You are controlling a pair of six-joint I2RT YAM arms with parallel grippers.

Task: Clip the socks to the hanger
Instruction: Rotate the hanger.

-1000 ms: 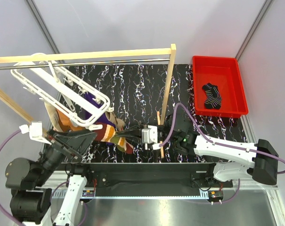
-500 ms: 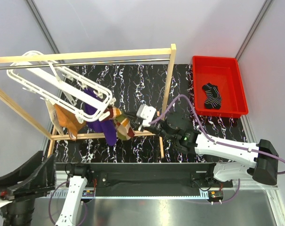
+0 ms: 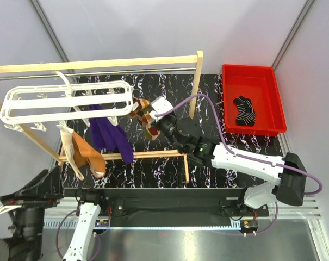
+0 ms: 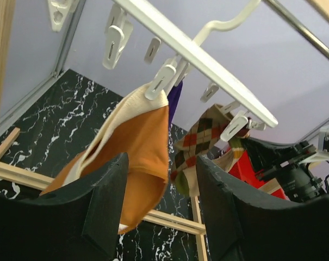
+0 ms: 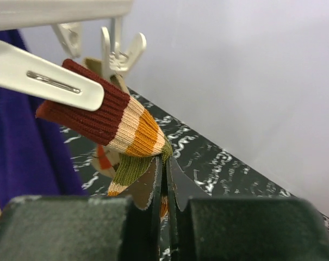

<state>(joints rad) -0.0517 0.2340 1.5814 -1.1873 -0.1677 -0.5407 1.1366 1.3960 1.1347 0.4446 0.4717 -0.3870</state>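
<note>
While the hanger hangs level under the rod of the wood frame, the red bin at the far right of the table holds one thing: a black sock with thin white stripes, lying crumpled near its middle. Three socks are up at the hanger. An orange sock with cream trim dangles from a clip on the left, a purple sock hangs beside it, and an argyle sock is at the hanger's right end. Its red-brown cuff is caught in a white clip. The right gripper has its jaws drawn almost together and nips that sock's lower edge. The left gripper is raised high, close to the hanger, with the orange sock just in front of it, its jaws wide with nothing between them.
</note>
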